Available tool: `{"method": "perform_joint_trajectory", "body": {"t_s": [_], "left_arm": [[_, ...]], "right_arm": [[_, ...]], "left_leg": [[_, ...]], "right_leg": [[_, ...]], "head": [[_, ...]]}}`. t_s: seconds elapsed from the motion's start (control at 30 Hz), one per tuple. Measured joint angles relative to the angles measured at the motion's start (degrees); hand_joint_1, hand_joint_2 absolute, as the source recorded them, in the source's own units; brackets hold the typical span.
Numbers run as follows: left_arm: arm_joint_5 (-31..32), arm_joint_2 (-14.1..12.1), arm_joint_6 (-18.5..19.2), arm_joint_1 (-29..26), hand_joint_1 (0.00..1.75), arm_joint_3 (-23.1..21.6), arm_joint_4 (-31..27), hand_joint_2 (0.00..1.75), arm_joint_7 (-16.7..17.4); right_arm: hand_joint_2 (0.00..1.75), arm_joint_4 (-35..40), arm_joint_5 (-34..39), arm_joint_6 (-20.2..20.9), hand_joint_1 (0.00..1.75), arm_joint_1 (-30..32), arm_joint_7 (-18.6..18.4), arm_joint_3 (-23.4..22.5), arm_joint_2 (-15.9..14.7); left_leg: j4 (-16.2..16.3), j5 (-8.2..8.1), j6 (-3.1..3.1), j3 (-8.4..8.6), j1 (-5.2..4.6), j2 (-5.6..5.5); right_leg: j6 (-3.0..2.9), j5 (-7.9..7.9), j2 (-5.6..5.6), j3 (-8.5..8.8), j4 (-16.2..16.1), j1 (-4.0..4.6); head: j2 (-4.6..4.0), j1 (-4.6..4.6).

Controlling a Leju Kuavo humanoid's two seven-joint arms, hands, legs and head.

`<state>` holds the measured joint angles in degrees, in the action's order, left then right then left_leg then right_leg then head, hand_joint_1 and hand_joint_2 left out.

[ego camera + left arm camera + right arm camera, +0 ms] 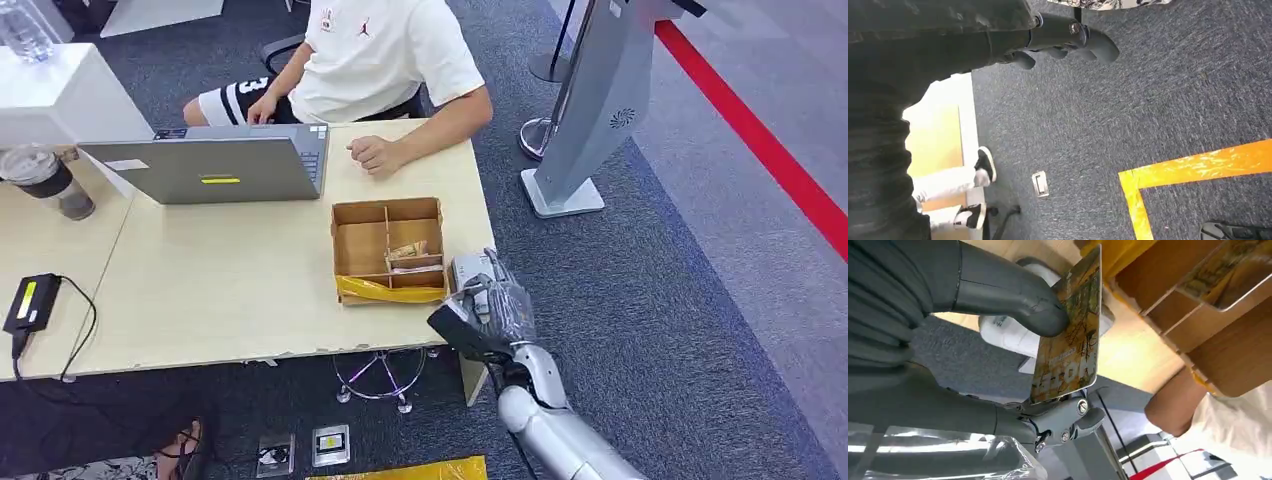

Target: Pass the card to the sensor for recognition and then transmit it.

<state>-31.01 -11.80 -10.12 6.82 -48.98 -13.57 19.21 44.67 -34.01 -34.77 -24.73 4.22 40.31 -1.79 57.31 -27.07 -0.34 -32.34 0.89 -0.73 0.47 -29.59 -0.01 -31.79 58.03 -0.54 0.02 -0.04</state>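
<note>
A pale wooden table [230,290] fills the head view, with a person [385,60] seated at its far side beside a grey laptop [215,165]. Near the table's right end sits an open cardboard box [388,250] with dividers. Right beside it, the right hand [485,315] pinches the card [1070,340] between thumb and fingers, just over the white sensor [472,270] at the table's corner. The left hand [1068,42] hangs over carpet, fingers curled, nothing in them.
</note>
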Motion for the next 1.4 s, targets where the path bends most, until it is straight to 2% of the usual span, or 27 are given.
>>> {"method": "perform_joint_trajectory", "body": {"t_s": [0.2, 0.47, 0.93, 1.4], "left_arm": [[0.2, 0.0, 0.2, 0.0, 0.0, 0.0, 0.0, 1.75, -0.2], [0.6, 0.0, 0.5, 0.0, 0.0, 0.0, 0.0, 1.75, -0.6], [0.4, 0.0, 0.4, 0.0, 0.0, 0.0, 0.0, 1.75, -0.7], [0.6, 0.0, 0.6, 0.0, 0.0, 0.0, 0.0, 1.75, -0.7]], "right_arm": [[1.75, -0.9, -0.4, -0.5, 1.75, -0.4, 0.2, 1.4, 1.3], [1.75, -1.7, -0.7, -0.5, 1.75, -0.4, -0.6, 1.5, 1.6], [1.75, -1.6, -2.7, -1.8, 1.75, -1.5, -3.5, 1.4, 1.1], [1.75, -0.1, -3.6, -0.9, 1.75, -3.4, -3.9, 1.0, 0.4]], "left_leg": [[0.0, 0.0, 0.0, 0.01, 0.0, 0.0], [0.0, 0.0, 0.0, 0.0, 0.0, 0.0], [0.0, 0.01, 0.0, 0.01, 0.0, 0.0], [0.0, 0.0, 0.0, 0.01, 0.0, 0.0]], "right_leg": [[0.0, 0.0, 0.0, 0.0, 0.0, 0.0], [0.0, 0.0, 0.0, 0.0, 0.0, 0.0], [0.0, 0.0, 0.01, 0.0, 0.0, 0.0], [0.0, 0.0, 0.01, 0.0, 0.0, 0.0]], "head": [[0.0, 0.0], [0.0, 0.0], [0.0, 0.0], [0.0, -0.02]]}}
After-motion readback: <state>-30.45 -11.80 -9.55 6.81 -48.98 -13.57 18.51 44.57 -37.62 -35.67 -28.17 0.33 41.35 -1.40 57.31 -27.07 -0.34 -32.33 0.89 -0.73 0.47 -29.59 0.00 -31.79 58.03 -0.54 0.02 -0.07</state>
